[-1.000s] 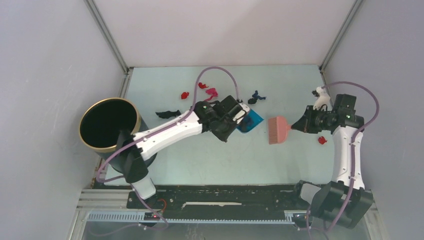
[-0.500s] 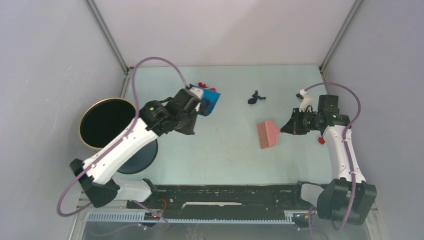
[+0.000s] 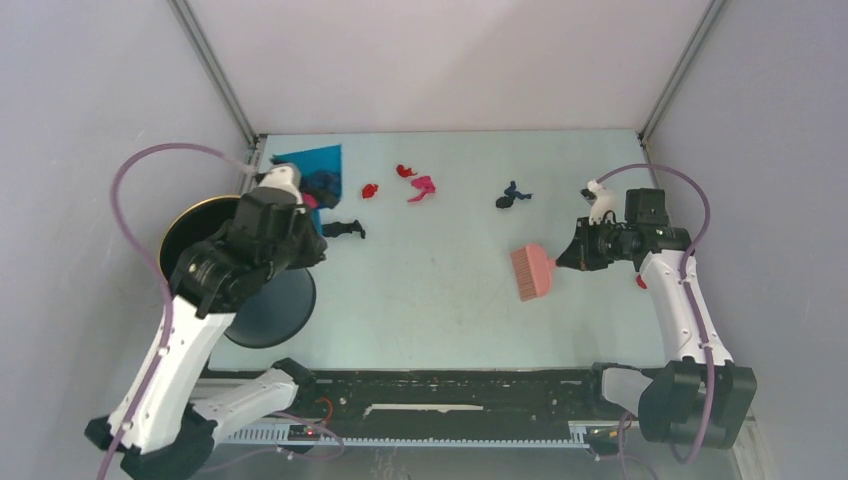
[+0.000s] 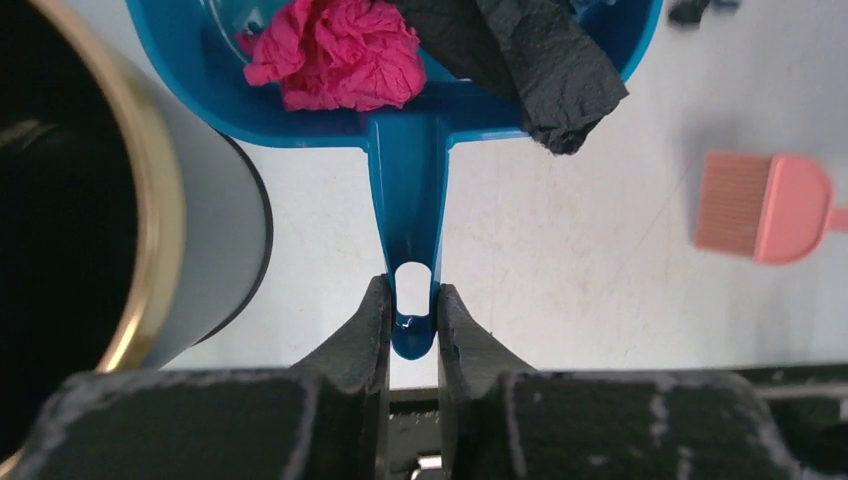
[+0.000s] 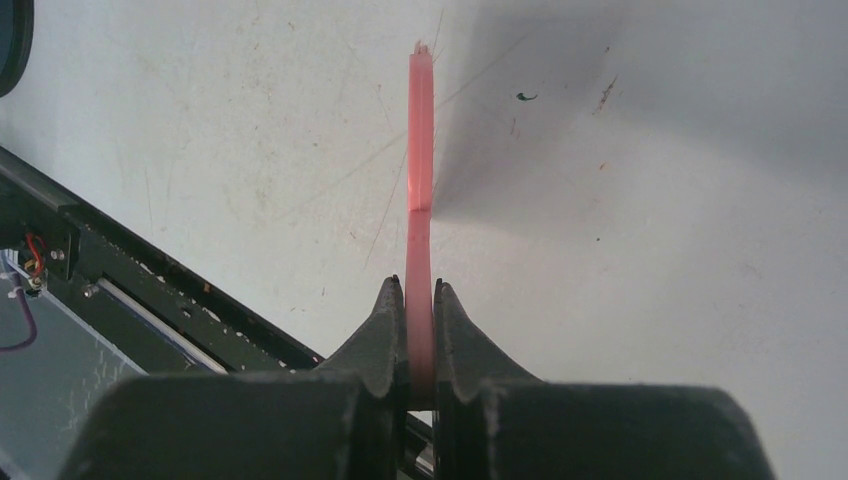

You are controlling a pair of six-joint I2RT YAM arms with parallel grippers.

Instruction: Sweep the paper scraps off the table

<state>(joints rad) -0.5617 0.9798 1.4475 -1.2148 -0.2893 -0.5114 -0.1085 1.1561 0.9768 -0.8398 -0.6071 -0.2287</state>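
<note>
My left gripper [image 4: 412, 318] is shut on the handle of the blue dustpan [image 4: 410, 190], which is held at the table's far left [image 3: 308, 160], next to the bin. A magenta-pink scrap [image 4: 335, 55] and a black scrap [image 4: 530, 60] lie in the pan. My right gripper [image 5: 420, 298] is shut on the pink hand brush [image 5: 420, 150], whose head [image 3: 530, 272] hangs over the right half of the table [image 3: 440, 310]. Loose scraps on the table are red [image 3: 369, 190], red [image 3: 404, 171], magenta [image 3: 422, 187], black [image 3: 345, 230], dark blue [image 3: 512, 194] and red [image 3: 640, 283].
A black bin with a gold rim [image 3: 190, 225] stands at the left edge, partly hidden under my left arm; it also shows at the left of the left wrist view [image 4: 150, 200]. Grey-white walls bound the table. A black rail [image 3: 450, 390] runs along the front.
My left arm has swung the dustpan from the table's middle to the far left by the bin. My right gripper has moved the brush a little to the left.
</note>
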